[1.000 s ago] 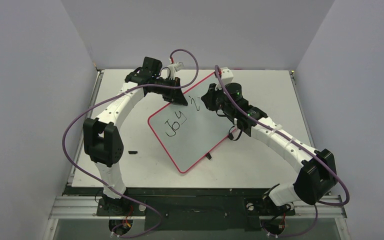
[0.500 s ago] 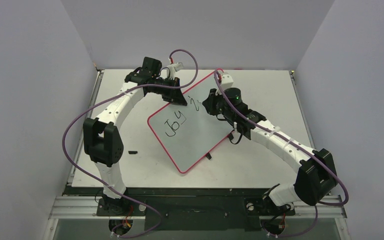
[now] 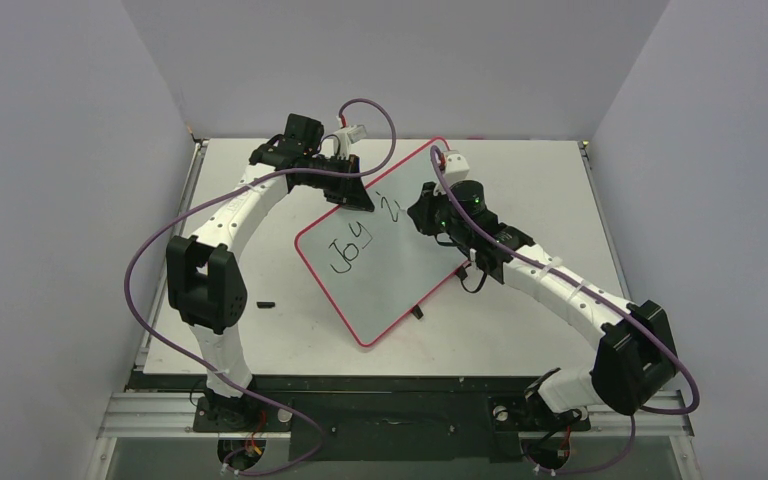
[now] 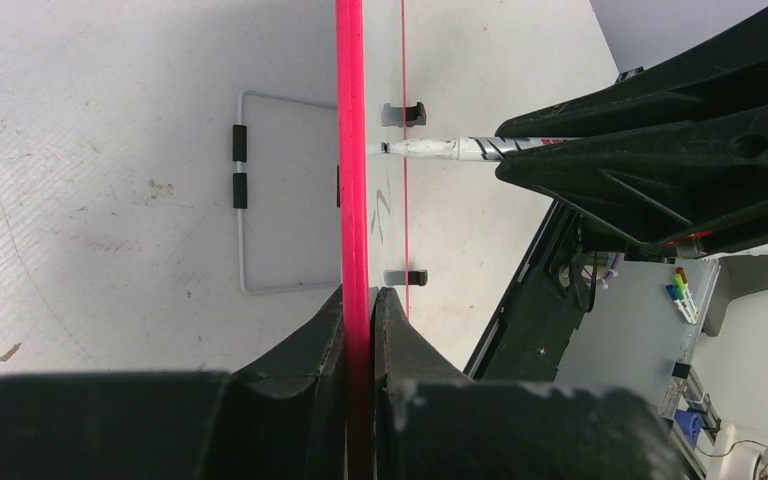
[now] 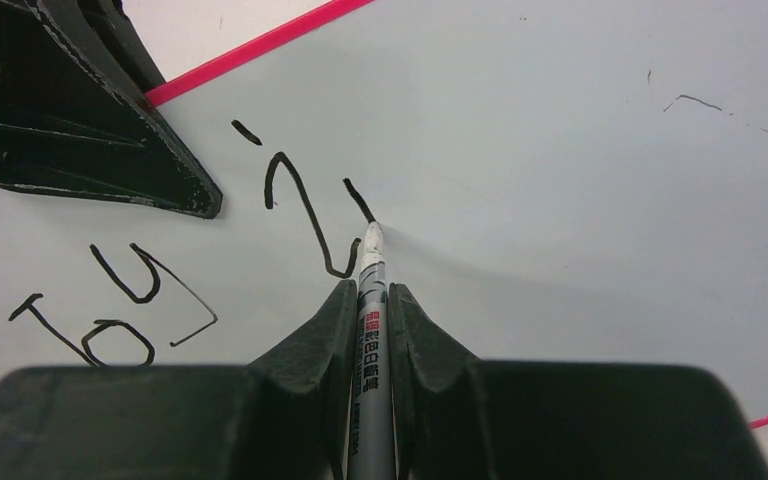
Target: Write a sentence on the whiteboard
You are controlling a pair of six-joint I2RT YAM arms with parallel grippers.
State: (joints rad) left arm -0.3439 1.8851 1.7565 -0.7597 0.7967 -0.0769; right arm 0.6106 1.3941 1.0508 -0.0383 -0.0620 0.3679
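- Red rim, pale grey face: your whiteboard (image 3: 400,285) sits in the middle of the tabletop (image 3: 530,170), turned like a diamond between the two arms. Its long axis runs from near-left to far-right.
- How much of the sentence is down?
- The sentence (image 5: 110,310) reads "Joy", then an "i", then one short slanted stroke. I'd judge you are early in it.
- Where's my marker?
- Your right gripper (image 5: 370,292) has its fingers clamped on the marker (image 5: 372,330). The marker lies straight along the fingers and points away from the wrist. Its tip touches the board at the lower end of that short stroke, just right of the "i".
- Which way from there?
- The writing follows the board's long axis. The bare surface lies to the right of the tip in your right wrist view, which is toward far-right in the top view. By my reckoning the next letters run that way, and there is plenty of blank face before the rim. The right arm is the one over the face, so the stroke is its job.
- And the left?
- Your left gripper (image 4: 360,295) is pinched tight on the red rim, on the far-left long edge above "Joy". I read that as steadying the board. Beside the rim in that view there is a wire stand (image 4: 245,190) on one side and black clips (image 4: 404,113) on the other. I can't tell how steeply the board leans.
- Anything loose?
- A small black piece (image 3: 265,304) lies on the tabletop left of the board, well apart from both grippers.
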